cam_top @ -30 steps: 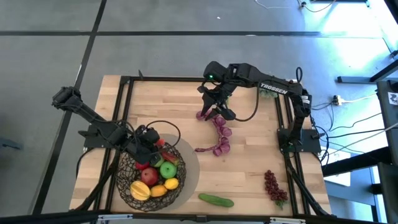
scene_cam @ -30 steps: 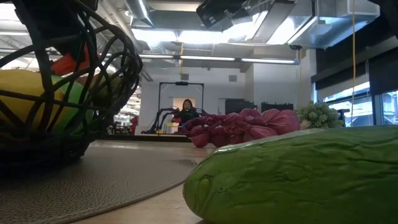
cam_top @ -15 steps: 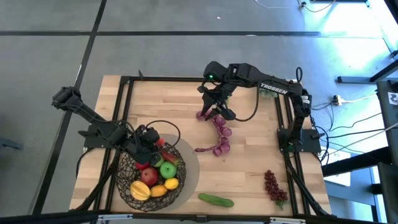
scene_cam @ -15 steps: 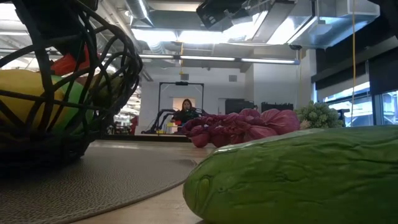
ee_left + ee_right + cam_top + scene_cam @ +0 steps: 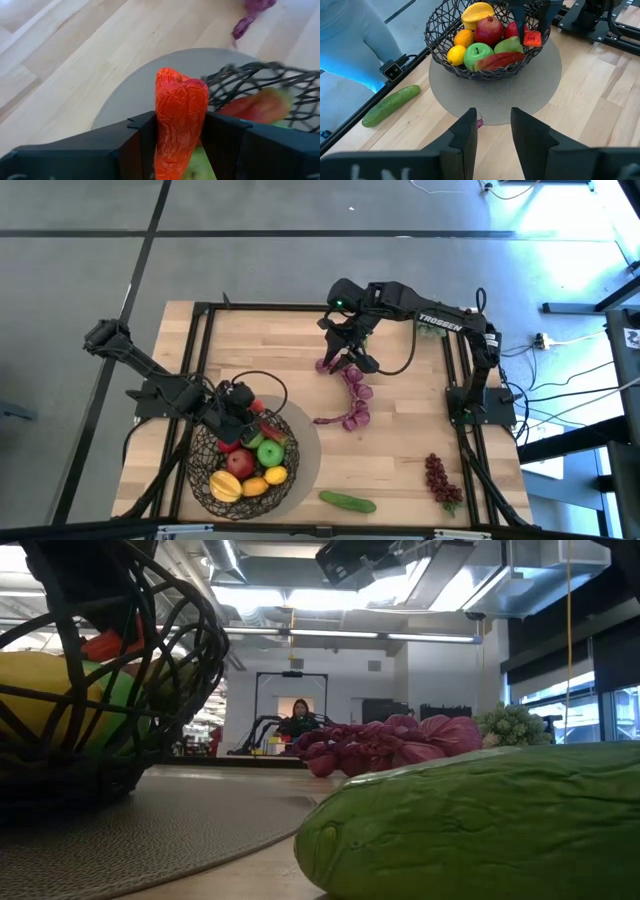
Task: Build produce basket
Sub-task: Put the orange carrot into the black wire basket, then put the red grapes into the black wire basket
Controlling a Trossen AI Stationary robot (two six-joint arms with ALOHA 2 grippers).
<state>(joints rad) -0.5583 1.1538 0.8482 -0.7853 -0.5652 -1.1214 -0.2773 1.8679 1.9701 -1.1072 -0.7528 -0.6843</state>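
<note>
A red chili (image 5: 180, 120) is being clamped by the left gripper (image 5: 240, 402) over the basket (image 5: 215, 480) for release; the right gripper (image 5: 491, 131), jaws apart, is being held above the table.

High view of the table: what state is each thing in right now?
basket: upright on the grey mat, partly filled with fruit.
red chili: clamped in the left gripper, at the basket's rim.
purple grape bunch: stretched out on the table, outside the basket.
right gripper: empty, held high above the table.
cucumber: lying on the table, outside the basket.
dark-red grape bunch: lying on the table, untouched.
</note>
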